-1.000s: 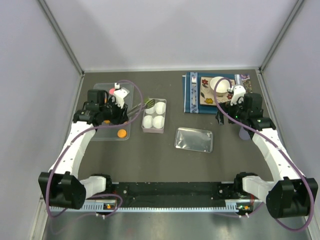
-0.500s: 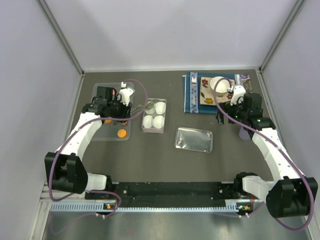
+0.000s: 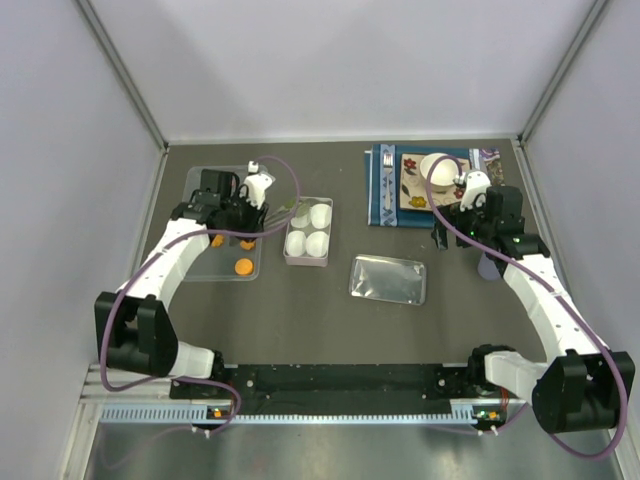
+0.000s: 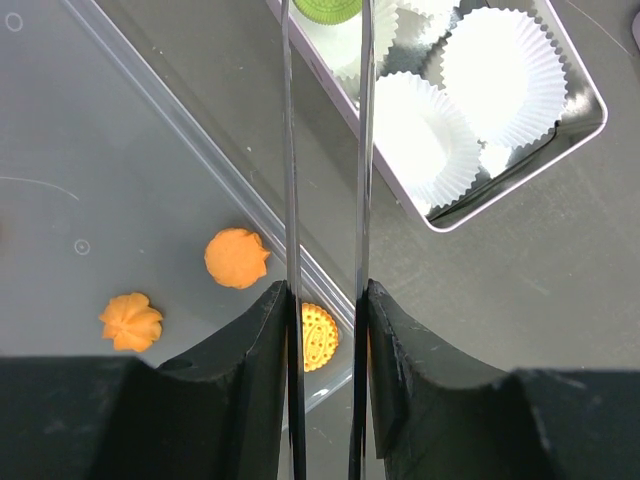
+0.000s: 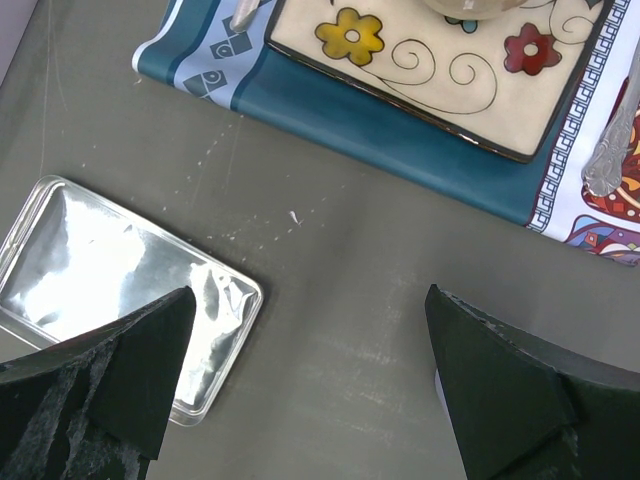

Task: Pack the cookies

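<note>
- The left hand (image 4: 328,295) pinches thin tongs (image 4: 288,150), so the green cookie (image 4: 326,8) at their tips reaches a cup of the box (image 4: 596,100).
- The orange cookies (image 4: 236,258) wait on the clear tray (image 4: 90,150).
- The right hand (image 5: 308,295) hangs spread, apart.

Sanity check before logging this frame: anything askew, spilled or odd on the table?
Nothing stands out. The orange cookies lie flat in the clear tray, one close to its rim; a green cookie shows over a cup of the box, between the tweezers that the left hand grips. The right hand is open, empty.
</note>
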### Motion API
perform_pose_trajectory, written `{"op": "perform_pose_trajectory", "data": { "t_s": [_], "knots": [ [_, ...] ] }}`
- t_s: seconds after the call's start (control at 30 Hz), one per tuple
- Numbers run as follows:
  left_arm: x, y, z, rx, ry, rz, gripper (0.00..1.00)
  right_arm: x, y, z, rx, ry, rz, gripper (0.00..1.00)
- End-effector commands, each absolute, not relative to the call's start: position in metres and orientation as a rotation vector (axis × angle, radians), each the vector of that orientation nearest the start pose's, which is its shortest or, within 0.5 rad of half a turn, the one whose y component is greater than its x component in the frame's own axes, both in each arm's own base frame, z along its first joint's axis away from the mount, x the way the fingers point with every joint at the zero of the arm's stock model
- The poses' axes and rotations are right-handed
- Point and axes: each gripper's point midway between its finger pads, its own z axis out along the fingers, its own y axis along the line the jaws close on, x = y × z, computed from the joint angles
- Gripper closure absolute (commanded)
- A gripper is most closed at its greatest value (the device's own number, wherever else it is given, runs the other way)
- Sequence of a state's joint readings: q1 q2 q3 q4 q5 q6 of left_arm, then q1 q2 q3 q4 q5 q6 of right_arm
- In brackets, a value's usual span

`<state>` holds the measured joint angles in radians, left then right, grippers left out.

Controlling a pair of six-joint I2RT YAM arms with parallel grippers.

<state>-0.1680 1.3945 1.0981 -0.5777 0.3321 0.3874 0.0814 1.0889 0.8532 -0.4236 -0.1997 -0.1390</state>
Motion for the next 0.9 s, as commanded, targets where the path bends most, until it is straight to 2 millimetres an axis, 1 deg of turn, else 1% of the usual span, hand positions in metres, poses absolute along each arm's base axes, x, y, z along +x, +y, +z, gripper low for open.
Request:
{"op": "perform_pose_trajectory", "data": {
  "t_s": [0.0,0.17,0.3,0.33,0.43,0.63,0.73,0.77,0.87],
  "knots": [
    [0.3633,-0.1056,0.1684,0.796,2.180,-0.259,1.00,0.3296,0.0580,0.1937,-0.373,2.111,0.170,0.01],
    [0.3630,-0.1067,0.1642,0.817,2.185,-0.248,1.00,0.3297,0.0575,0.1949,-0.371,2.107,0.168,0.01],
    [0.3613,-0.1071,0.1628,0.825,2.188,-0.247,0.94,0.3292,0.0579,0.1951,-0.373,2.106,0.169,0.01],
    [0.3606,-0.1070,0.1624,0.828,2.190,-0.241,0.90,0.3292,0.0582,0.1951,-0.374,2.106,0.171,0.01],
    [0.3605,-0.1064,0.1622,0.829,2.191,-0.234,0.85,0.3288,0.0582,0.1953,-0.374,2.106,0.171,0.01],
    [0.3605,-0.1055,0.1623,0.833,2.191,-0.221,0.78,0.3287,0.0579,0.1958,-0.373,2.105,0.171,0.01],
    [0.3596,-0.1059,0.1607,0.840,2.195,-0.218,0.71,0.3286,0.0579,0.1963,-0.373,2.103,0.171,0.01],
    [0.3593,-0.1055,0.1606,0.839,2.196,-0.217,0.66,0.3285,0.0584,0.1963,-0.375,2.103,0.172,0.01],
    [0.3587,-0.1043,0.1608,0.837,2.196,-0.209,0.63,0.3285,0.0584,0.1963,-0.375,2.103,0.172,0.01]
  ]
}}
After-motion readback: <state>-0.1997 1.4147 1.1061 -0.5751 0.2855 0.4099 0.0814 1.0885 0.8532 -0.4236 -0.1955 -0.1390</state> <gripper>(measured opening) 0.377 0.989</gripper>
